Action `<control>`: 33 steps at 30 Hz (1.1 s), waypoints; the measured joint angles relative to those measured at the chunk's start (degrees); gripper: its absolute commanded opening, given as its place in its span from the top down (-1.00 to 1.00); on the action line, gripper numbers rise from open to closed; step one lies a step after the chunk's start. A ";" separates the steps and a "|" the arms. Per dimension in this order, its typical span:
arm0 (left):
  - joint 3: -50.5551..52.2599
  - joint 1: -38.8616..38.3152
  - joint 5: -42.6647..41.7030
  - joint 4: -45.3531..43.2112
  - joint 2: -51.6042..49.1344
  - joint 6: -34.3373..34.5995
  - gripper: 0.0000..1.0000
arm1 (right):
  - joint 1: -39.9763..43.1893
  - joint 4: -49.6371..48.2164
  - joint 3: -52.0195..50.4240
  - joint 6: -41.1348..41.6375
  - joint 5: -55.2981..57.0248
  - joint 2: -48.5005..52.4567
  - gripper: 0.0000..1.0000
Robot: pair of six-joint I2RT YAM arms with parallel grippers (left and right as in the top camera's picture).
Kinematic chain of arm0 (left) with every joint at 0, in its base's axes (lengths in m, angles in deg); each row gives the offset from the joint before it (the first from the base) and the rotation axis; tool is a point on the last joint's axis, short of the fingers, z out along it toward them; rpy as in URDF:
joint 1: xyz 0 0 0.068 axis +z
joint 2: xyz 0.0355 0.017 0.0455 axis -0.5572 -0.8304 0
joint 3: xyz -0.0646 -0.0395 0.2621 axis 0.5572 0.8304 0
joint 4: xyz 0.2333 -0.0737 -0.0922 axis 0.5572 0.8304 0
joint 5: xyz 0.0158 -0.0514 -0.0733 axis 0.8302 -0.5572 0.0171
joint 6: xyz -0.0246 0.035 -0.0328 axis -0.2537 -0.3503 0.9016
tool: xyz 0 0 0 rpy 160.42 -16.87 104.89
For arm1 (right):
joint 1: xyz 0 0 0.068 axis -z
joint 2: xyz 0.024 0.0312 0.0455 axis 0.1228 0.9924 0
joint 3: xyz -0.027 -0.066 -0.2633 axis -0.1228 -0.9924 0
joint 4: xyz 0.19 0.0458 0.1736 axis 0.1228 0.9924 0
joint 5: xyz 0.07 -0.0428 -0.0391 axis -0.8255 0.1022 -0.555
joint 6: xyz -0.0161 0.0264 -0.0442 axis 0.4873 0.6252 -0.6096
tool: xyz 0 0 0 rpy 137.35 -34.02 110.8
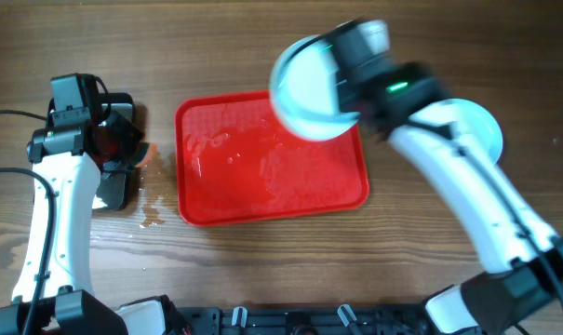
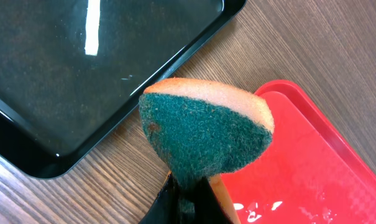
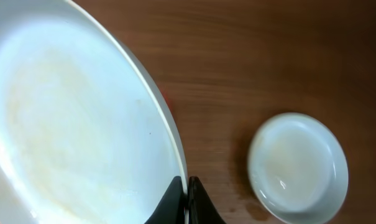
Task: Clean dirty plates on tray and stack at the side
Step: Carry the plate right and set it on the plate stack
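Observation:
My right gripper [image 3: 188, 185] is shut on the rim of a pale plate [image 1: 304, 88], held tilted above the far right corner of the red tray [image 1: 193, 200]. The plate [image 3: 76, 124] fills the left of the right wrist view and has a faint smear. A second plate [image 3: 298, 167] lies on the table to the right; in the overhead view [image 1: 486, 126] my right arm partly hides it. My left gripper [image 2: 191, 193] is shut on a green-and-orange sponge [image 2: 206, 134], held over the table between the tray [image 2: 299, 162] and the black pan.
The black pan [image 2: 82, 74] holds water left of the tray; in the overhead view [image 1: 118, 191] my left arm covers most of it. Wet spots [image 1: 151, 209] lie on the wood by the tray's left edge. The tray surface is wet.

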 measured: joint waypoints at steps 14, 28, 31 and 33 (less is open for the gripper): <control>0.00 0.00 -0.02 0.17 0.00 0.00 0.92 | 45.22 -5.68 -12.13 -0.81 -21.22 -1.86 0.91; 0.00 0.00 -0.17 0.63 0.00 -0.02 0.92 | 51.95 -20.24 -30.34 -1.44 -26.32 -1.86 -0.61; 0.00 0.00 -0.17 0.59 0.00 -0.02 0.92 | 51.95 -20.28 -30.34 -1.86 -29.62 -1.86 -0.64; 0.00 0.00 -0.17 0.59 0.00 -0.02 0.92 | 51.95 -20.24 -30.34 -2.29 -35.74 -1.86 -0.64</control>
